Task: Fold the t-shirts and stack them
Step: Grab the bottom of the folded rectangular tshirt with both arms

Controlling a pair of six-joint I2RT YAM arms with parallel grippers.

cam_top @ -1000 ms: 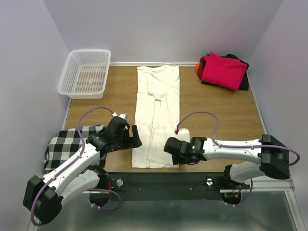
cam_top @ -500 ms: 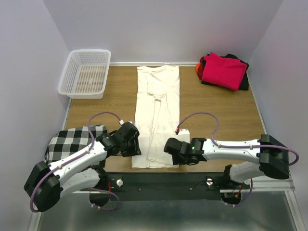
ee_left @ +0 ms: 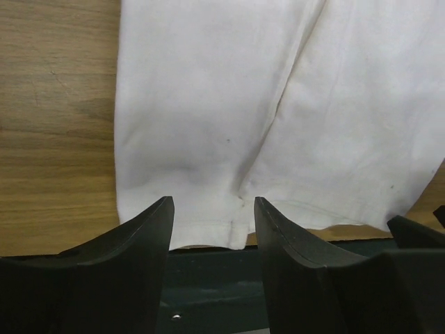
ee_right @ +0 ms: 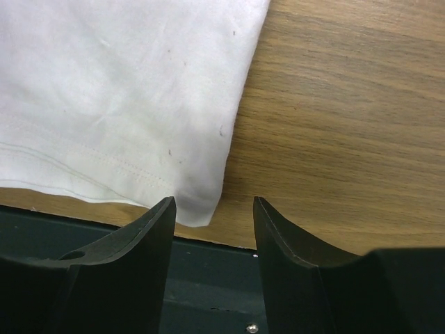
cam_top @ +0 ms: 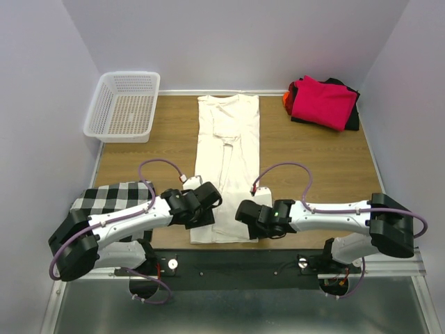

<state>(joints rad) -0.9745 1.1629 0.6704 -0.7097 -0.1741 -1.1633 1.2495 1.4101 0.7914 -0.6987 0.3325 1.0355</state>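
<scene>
At eleven o'clock on the table (cam_top: 313, 167) the white mesh basket (cam_top: 122, 104) sits out of the way; at eight o'clock a checked cloth (cam_top: 111, 198) lies by the near left edge; neither takes part in the fold. The left gripper (cam_top: 207, 203) sits low at the near left corner of the cream t-shirt (cam_top: 226, 139), its jaws released and parted, the hem lying flat just beyond the tips; we judge it is lining up to pinch that corner. The shirt lies mid-table as a long narrow strip from twelve to six o'clock, so the next fold would carry the near hem towards the collar. The right gripper (cam_top: 245, 212) mirrors this at the near right corner, jaws likewise released, the corner in the gap but unpinched; we think both corners must rise together or the strip will skew. At one o'clock the folded magenta-red shirt (cam_top: 323, 103) tops a black shirt (cam_top: 353, 118) and an orange shirt (cam_top: 286, 103); that is the pile the cream one should join.
</scene>
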